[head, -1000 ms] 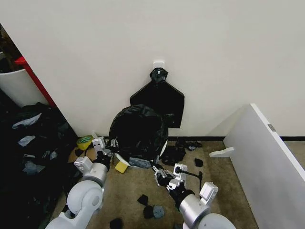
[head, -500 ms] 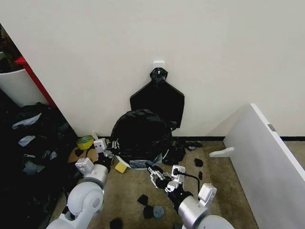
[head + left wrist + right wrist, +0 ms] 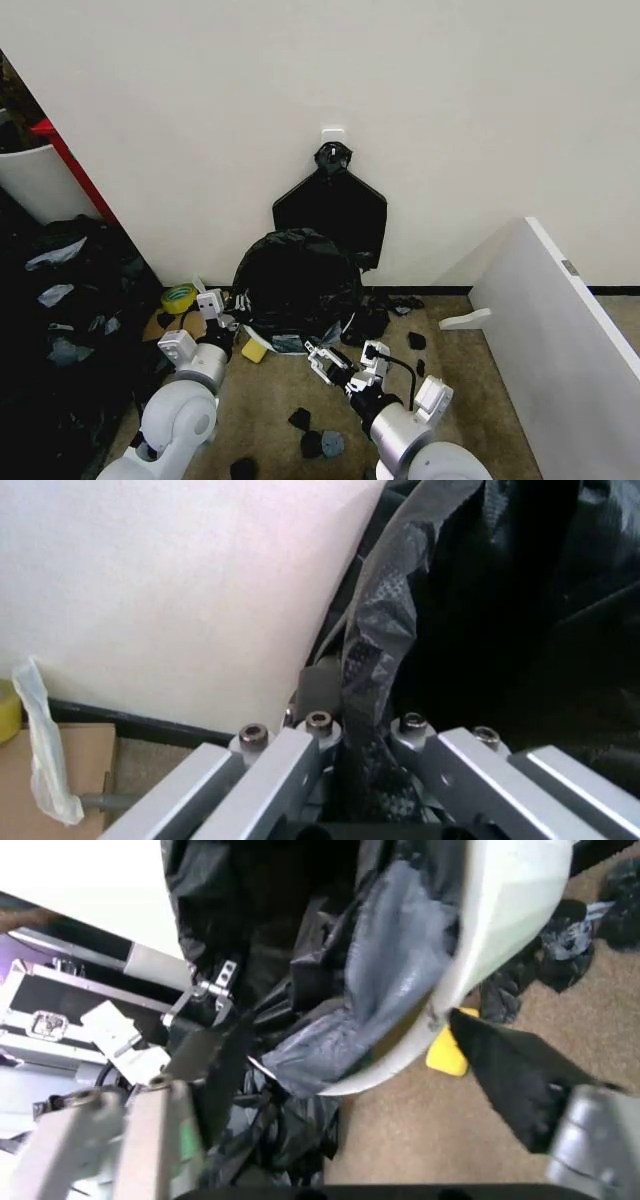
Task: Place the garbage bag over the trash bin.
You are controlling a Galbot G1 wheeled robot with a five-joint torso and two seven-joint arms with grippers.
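Bag (image 3: 295, 280): now lying lower over the bin (image 3: 262, 341) than a second ago.
Left claw (image 3: 226, 322): squeezing the bag's edge, right between its fingers.
Right claw (image 3: 320, 360): open, barely moving; bin just ahead.

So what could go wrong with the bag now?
The bag is thin, and the left gripper pinches a twisted strip of it, so a hard pull might tear it. The right gripper is open near the bin rim, so that loose side could slip off.
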